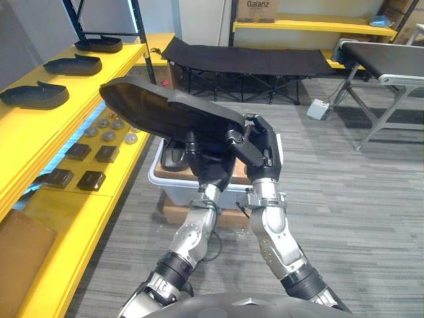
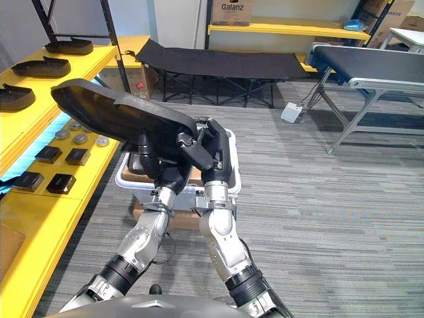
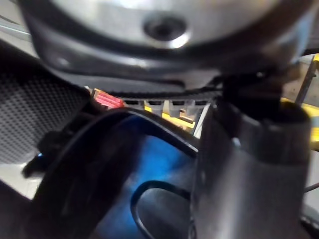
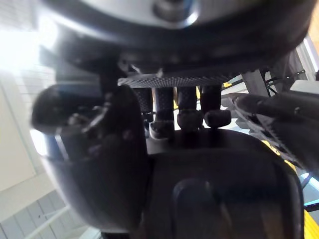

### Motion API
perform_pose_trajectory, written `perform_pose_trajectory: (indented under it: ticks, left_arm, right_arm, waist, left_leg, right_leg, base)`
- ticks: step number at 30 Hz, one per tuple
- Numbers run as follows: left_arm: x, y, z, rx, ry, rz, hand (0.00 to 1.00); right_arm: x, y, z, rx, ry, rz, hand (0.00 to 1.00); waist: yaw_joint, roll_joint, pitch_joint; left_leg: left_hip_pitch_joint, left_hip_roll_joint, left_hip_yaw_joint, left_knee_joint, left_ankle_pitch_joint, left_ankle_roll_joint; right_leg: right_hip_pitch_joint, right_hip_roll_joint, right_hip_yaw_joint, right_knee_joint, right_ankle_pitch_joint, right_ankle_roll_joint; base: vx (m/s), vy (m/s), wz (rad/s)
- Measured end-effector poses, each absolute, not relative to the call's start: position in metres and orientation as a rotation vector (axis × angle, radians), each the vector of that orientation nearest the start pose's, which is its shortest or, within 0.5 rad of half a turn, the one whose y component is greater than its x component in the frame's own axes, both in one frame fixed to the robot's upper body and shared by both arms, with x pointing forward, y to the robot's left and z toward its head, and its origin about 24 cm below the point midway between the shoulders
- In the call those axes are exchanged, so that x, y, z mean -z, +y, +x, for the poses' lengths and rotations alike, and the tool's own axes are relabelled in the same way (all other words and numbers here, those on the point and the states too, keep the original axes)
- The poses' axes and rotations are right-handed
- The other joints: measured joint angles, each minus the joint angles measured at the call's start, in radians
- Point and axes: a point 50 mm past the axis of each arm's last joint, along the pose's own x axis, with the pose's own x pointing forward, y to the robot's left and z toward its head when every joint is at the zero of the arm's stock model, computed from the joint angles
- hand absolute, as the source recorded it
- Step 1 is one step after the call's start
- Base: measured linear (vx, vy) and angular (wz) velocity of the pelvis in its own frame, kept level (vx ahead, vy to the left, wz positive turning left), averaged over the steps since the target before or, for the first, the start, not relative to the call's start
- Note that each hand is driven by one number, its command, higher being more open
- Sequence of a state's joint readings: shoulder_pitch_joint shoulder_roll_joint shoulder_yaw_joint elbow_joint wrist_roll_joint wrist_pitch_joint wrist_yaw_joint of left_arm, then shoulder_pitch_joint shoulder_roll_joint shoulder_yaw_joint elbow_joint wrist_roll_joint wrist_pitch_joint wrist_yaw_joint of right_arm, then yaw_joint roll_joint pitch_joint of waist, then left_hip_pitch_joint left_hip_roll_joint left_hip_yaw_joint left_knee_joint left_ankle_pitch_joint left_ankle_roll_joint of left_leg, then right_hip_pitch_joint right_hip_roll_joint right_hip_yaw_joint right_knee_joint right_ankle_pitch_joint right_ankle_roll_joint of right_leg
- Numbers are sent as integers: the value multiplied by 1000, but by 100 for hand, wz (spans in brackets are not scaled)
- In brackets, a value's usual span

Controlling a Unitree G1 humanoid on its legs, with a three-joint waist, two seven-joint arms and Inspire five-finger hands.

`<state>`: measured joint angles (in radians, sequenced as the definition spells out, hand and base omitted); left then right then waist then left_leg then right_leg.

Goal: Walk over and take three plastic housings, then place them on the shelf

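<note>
The right hand (image 1: 257, 147) was clenched on the near end of a big black housing (image 1: 159, 109), fingers hooked over its rim and thumb underneath. The left hand (image 1: 202, 162) sat beneath the housing beside the right one. Its fingers were hidden by the shell, so I could not tell its grip. The housing was held in the air, tilted, its far end reaching toward the yellow shelf (image 1: 119, 59) on the robot's left.

Directly below the hands stood a pale bin (image 1: 162, 182) on a flat brown box (image 1: 175, 213). Inside the bin lay at least one dark part (image 1: 173, 159), mostly covered by the hands.

On the shelf's upper level lay three shelf housings (image 1: 73, 65) in a row, apart from one another. On its lower level were grey discs (image 1: 109, 129) and, nearer, small black blocks (image 1: 91, 179).
</note>
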<state>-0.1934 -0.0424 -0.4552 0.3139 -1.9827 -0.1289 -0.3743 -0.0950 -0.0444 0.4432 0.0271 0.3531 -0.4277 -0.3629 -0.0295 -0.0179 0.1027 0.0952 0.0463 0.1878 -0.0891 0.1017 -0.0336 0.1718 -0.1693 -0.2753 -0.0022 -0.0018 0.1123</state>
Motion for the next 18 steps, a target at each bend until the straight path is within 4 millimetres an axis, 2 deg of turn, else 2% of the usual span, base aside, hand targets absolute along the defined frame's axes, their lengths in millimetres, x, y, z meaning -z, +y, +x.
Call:
perform_pose_trajectory:
  ticks: [7,8,13,18]
  left_arm:
    - [-27,40,263,296,87,-1894,100]
    - [-26,41,263,288,80,-1892,0]
    - [-18,56,264,126,0,-1852,0]
    - [-15,61,261,83,-30,-1838,0]
  right_arm:
    - [-78,-74,247,-74,-262,462,0]
    - [-77,-73,247,-77,-254,462,0]
    - [-65,-71,240,-114,-198,439,0]
    - [-62,-66,239,-126,-171,438,0]
  waist:
    - [-3,0,0]
    - [-3,0,0]
    - [-4,0,0]
    - [-3,-1,-1]
  left_leg:
    - [-4,1,7,0,-1,-1]
    - [-5,1,7,0,-1,-2]
    - [-13,0,12,0,3,3]
    - [-13,-2,12,1,2,3]
  right_leg:
    - [-14,0,7,-1,0,-1]
    - [-14,0,7,-1,0,-1]
    - [-19,0,7,-3,2,1]
    - [-19,-1,5,-2,1,1]
  base:
    - [0,0,-3]
    - [0,0,0]
    - [9,1,-3]
    - [21,3,0]
